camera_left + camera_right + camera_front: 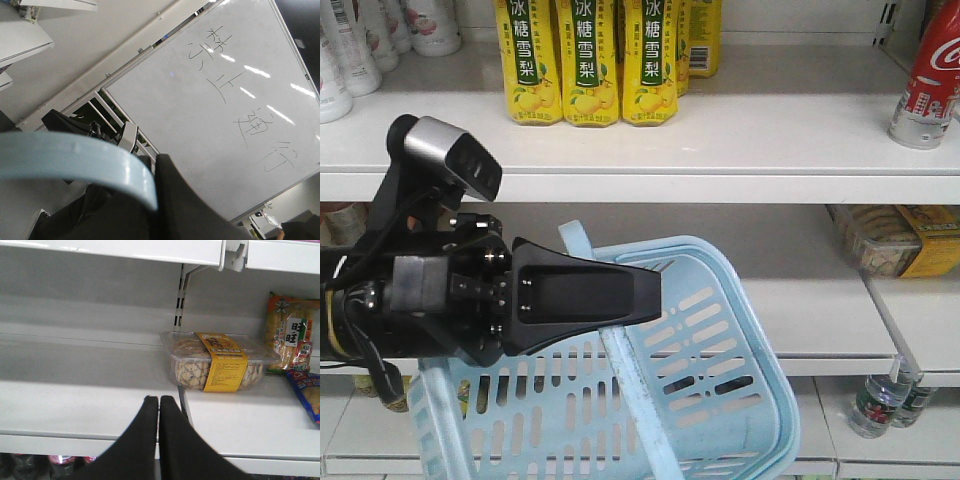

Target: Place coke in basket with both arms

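Note:
A red coke bottle (pixel 928 78) stands on the upper shelf at the far right, partly cut off by the frame edge. The light blue basket (pixel 720 350) hangs tilted in front of the lower shelves. Its flat handle (pixel 638 410) passes through my left gripper (pixel 645 295), which is shut on it. In the left wrist view the handle (pixel 75 157) curves across and ends between the black jaws of the left gripper (pixel 154 172). My right gripper (pixel 159 400) is shut with nothing in it, pointing at a middle shelf. It does not show in the front view.
Yellow drink bottles (pixel 590 60) line the upper shelf, white bottles (pixel 360 40) at its left. A clear snack box with a yellow label (pixel 217 360) and snack bags (pixel 290 335) lie on the middle shelf. A whiteboard (pixel 210 110) fills the right part of the left wrist view.

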Tool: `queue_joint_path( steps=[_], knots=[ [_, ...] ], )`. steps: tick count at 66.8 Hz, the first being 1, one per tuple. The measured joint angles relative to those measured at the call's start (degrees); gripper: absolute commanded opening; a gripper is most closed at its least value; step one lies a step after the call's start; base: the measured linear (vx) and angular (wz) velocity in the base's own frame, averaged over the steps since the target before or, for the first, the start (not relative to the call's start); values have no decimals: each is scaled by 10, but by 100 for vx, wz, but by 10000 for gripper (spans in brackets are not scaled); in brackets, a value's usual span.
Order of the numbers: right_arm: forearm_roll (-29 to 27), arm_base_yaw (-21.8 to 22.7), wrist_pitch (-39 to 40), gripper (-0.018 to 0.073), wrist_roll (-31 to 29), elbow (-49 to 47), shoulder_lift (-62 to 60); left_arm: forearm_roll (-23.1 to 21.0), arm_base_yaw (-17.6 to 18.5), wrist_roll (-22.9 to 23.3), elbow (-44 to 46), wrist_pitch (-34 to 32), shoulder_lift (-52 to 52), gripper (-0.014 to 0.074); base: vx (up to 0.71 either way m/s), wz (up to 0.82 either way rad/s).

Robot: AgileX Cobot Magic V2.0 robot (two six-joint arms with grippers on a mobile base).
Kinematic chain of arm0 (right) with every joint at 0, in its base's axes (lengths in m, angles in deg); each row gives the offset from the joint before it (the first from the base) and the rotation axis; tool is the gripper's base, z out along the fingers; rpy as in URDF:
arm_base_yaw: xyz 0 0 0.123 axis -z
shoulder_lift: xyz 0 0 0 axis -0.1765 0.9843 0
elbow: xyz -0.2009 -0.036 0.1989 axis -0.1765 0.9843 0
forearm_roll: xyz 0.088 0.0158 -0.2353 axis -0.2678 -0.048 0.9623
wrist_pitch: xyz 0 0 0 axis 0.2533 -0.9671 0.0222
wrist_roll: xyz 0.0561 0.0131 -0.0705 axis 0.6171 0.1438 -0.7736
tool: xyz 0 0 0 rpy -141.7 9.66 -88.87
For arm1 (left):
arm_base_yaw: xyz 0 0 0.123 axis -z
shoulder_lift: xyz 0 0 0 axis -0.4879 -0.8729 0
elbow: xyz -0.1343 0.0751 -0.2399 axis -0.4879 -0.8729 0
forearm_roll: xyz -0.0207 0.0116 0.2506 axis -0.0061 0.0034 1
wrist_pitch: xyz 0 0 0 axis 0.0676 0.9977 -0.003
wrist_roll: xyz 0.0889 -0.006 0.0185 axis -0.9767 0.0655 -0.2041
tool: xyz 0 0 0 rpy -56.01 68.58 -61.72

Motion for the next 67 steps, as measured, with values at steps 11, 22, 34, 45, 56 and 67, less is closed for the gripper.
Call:
queue_joint_path(
  steps=[11,22,34,45,56,67],
  knots=[
    [0,0,0,-5,0,0,0,0,0,0,0,0,0,-6,2,1],
    [0,0,0,-5,0,0,0,0,0,0,0,0,0,-6,2,0],
    [0,0,0,-5,0,0,0,0,0,0,0,0,0,-6,3,1],
    [0,0,0,-5,0,0,0,0,0,0,0,0,0,-6,3,1],
    [0,0,0,-5,0,0,0,0,0,0,0,0,0,-6,2,1],
    [0,0,0,-5,0,0,0,0,0,0,0,0,0,-6,2,1]
  ],
)
